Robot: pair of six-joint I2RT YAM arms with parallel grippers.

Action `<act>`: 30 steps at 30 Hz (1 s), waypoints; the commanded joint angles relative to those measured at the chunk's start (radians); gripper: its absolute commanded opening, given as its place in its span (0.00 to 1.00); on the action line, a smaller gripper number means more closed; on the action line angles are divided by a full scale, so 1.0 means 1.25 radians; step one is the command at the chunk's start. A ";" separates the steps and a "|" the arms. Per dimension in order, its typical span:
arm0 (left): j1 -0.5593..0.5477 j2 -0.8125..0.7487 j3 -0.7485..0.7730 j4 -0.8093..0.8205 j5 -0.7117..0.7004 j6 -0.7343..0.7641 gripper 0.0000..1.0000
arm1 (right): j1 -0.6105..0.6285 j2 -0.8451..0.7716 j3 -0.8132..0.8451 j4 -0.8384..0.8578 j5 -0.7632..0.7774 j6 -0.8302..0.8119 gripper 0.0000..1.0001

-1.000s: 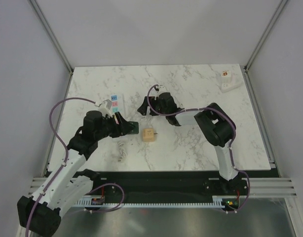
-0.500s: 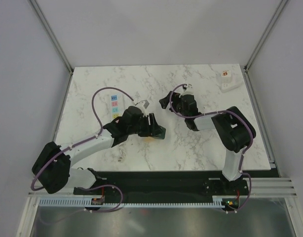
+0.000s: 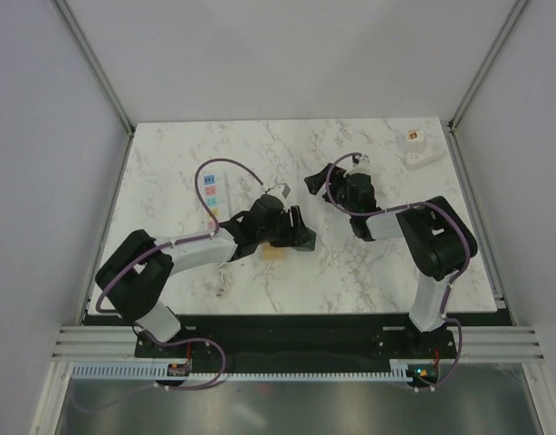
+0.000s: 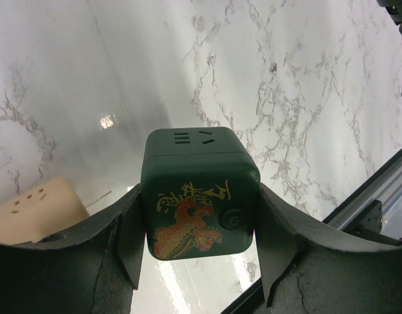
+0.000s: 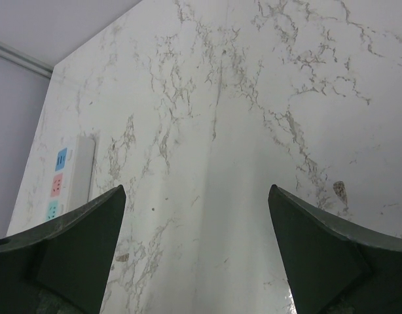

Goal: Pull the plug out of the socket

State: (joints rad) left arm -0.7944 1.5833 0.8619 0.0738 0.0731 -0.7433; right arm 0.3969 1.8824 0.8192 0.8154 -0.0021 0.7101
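My left gripper (image 3: 296,234) is shut on a dark green cube socket (image 4: 200,196) with a gold and red dragon print. Its fingers (image 4: 126,229) press both sides of the cube and hold it above the marble table (image 3: 369,263). A beige cube socket (image 3: 273,255) lies on the table just below and left of the gripper; it also shows in the left wrist view (image 4: 37,203). My right gripper (image 3: 319,178) is open and empty over bare marble, behind and right of the green cube; its wrist view (image 5: 196,196) shows nothing between the fingers.
A white power strip (image 3: 211,195) with coloured sockets lies at the left, also in the right wrist view (image 5: 67,176). A small white socket (image 3: 418,148) sits at the back right corner. A thin white cable (image 3: 225,279) lies near the front left.
My left arm has swung right with the green cube, from left of the beige cube to over its right side. My right gripper has drawn back to the right.
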 commanded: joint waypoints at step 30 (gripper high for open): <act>-0.033 -0.112 -0.055 0.070 -0.085 0.007 1.00 | -0.002 0.010 0.032 0.034 -0.069 0.017 0.98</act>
State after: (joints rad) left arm -0.8284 1.5219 0.7998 0.1802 -0.0242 -0.7532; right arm 0.3962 1.8828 0.8219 0.8505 -0.0753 0.7300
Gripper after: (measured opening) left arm 0.994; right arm 0.982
